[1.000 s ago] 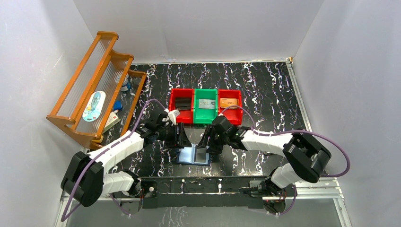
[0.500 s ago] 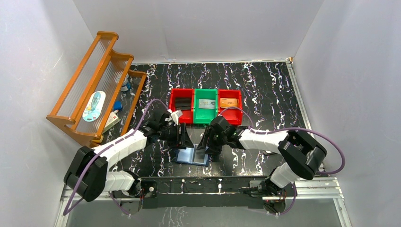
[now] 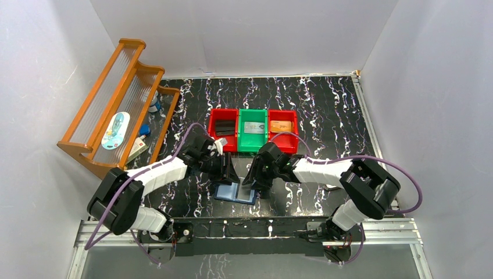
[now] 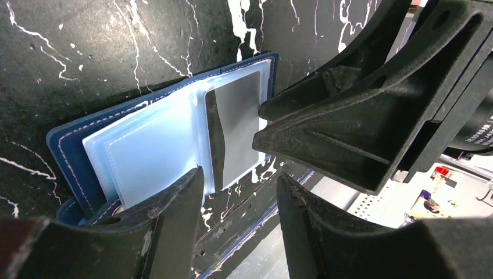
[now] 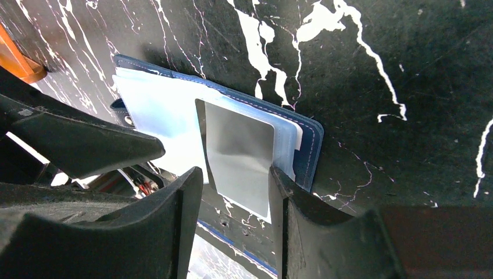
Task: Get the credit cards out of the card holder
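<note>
Since one second ago, my left arm has swung its elbow inward and brought my left gripper (image 4: pixel 241 185) closer to the card holder (image 4: pixel 63 145), while the right arm has only crept a little to the left.

Nearest to my bases, the card holder lies open and flat on the table (image 3: pixel 325 110), with its pale sleeves (image 4: pixel 145 151) facing up. A dark credit card (image 5: pixel 241 151) sits in the right page, and its left edge seems to pass the sleeve's mouth. My right gripper (image 5: pixel 234 174) has its jaws apart, one finger on each side of that edge. I cannot tell if they touch the card. My left jaws are also apart and hold nothing, with one tip over the left sleeve.

I judge the card to be light, stiff and quite slippery. It lies flat, so only the free left edge offers a place to pinch, on its two faces. The sleeve is soft and can cling, and the holder is light and may slide with the card, so it needs holding down.

Further away stand a red bin (image 3: pixel 211 125) with a dark card, a green bin (image 3: pixel 253 149) with a silver-grey card and a second red bin (image 3: pixel 285 146) with an orange card. At the far left stands a wooden rack (image 3: pixel 125 75).
</note>
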Robot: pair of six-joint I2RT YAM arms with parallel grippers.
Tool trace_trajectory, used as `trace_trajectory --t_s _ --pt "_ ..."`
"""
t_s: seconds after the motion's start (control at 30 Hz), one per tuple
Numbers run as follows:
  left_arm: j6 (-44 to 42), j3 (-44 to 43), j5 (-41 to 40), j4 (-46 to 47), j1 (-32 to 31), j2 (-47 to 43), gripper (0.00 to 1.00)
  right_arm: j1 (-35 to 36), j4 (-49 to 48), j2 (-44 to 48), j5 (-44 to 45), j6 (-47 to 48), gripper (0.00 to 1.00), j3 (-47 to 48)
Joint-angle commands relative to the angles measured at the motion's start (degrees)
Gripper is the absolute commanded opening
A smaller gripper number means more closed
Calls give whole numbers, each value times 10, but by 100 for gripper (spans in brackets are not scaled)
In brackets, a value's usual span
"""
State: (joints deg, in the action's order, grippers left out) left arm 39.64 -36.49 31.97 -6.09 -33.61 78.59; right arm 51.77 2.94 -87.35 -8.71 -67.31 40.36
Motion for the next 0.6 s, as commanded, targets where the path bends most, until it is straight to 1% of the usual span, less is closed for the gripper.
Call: trace_trajectory --t_s 0.0,0.2,0.4,0.57 --pt "5 -2 10 14 -3 15 47 -3 5 -8 4 2 54 -5" --pt "6 13 32 40 -3 59 45 -6 3 -8 0 4 53 -5" --pt "11 27 24 48 -3 75 43 -9 -2 -8 -2 3 51 -12" --pt "23 44 36 76 -3 84 37 -11 -15 -13 -13 2 50 -16"
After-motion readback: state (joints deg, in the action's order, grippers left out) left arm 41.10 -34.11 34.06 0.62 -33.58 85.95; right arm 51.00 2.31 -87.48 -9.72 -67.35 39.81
